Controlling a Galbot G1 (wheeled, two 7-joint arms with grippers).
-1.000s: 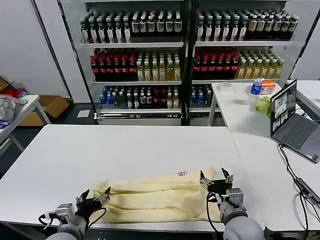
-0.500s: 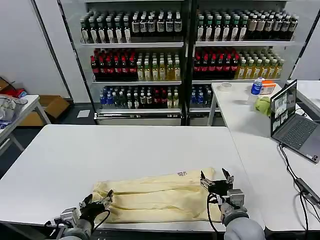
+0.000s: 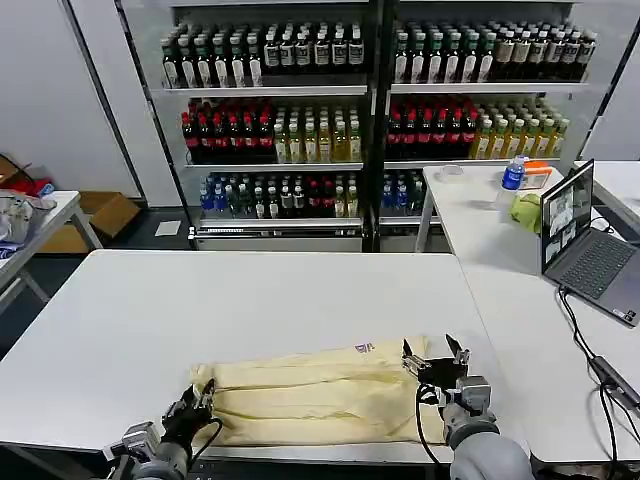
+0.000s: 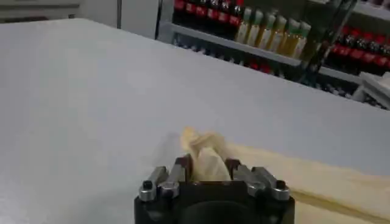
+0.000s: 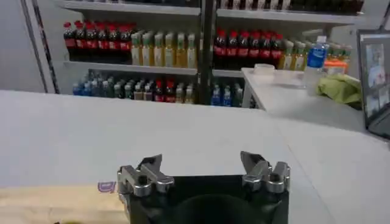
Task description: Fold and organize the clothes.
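Note:
The clothes are one pale cream-yellow garment point(image 3: 320, 390), folded into a long band along the near edge of the white table point(image 3: 250, 300). My left gripper point(image 3: 197, 408) is at the band's left end and is shut on a bunched corner of the fabric. In the left wrist view the cream cloth point(image 4: 304, 176) runs away from the left gripper point(image 4: 206, 164), with a tuft pinched between the jaws. My right gripper point(image 3: 435, 358) hovers open over the garment's right end. In the right wrist view the right gripper point(image 5: 201, 161) holds nothing, and the garment point(image 5: 55, 204) lies beside it.
A second white table on the right carries a laptop point(image 3: 590, 250), its cable point(image 3: 600, 370), a green cloth point(image 3: 527, 210) and a blue bottle point(image 3: 513, 172). Shelves of drink bottles point(image 3: 350, 120) stand behind. A small side table with a cloth pile point(image 3: 15, 215) is far left.
My left gripper has moved down and gone from open to shut on the garment's left end, bunching it. The right gripper has stayed put.

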